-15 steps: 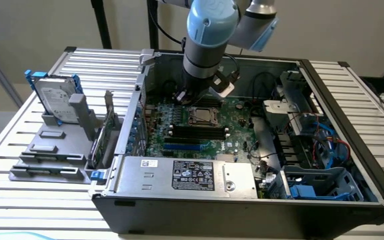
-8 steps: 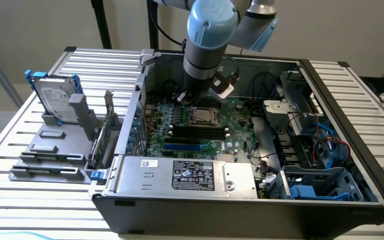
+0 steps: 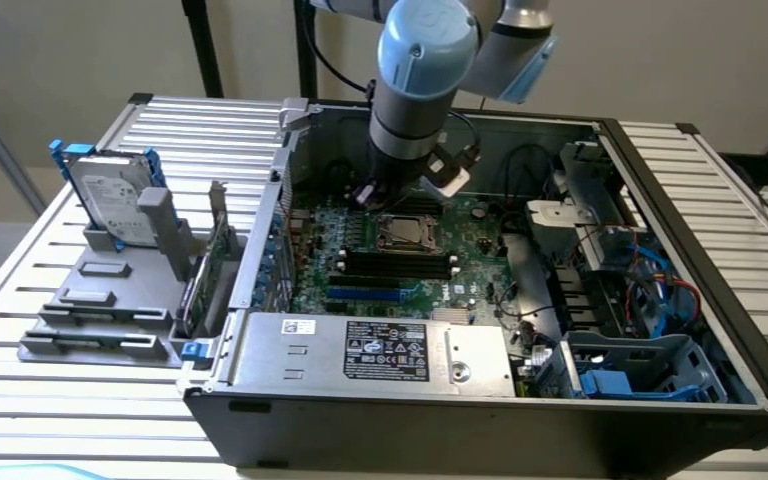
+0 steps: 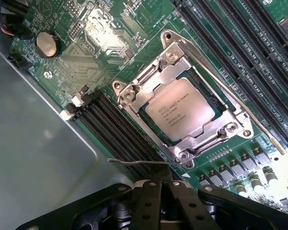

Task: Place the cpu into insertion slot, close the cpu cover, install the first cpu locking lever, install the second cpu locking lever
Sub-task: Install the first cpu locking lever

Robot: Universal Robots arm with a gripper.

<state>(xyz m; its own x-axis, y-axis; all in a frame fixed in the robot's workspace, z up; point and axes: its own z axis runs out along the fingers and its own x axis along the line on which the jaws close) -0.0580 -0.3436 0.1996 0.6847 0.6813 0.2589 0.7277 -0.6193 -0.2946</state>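
Hovering shut claw (image 4: 164, 192) near cpu (image 4: 180, 110) seated beneath lowered cpu cover (image 4: 151, 79)

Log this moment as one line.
cpu: under closed cpu cover | gripper: shut, empty, beside locking lever

One open computer case (image 3: 398, 430), one green board (image 4: 149, 19) inside. On the board: one square chip (image 4: 180, 111), one metal cover frame (image 4: 156, 76) around it, two thin wire levers (image 4: 144, 163), one round coin battery (image 4: 47, 44). Outside the case: one hard drive (image 3: 107, 200), standing in one grey rack (image 3: 91, 300).
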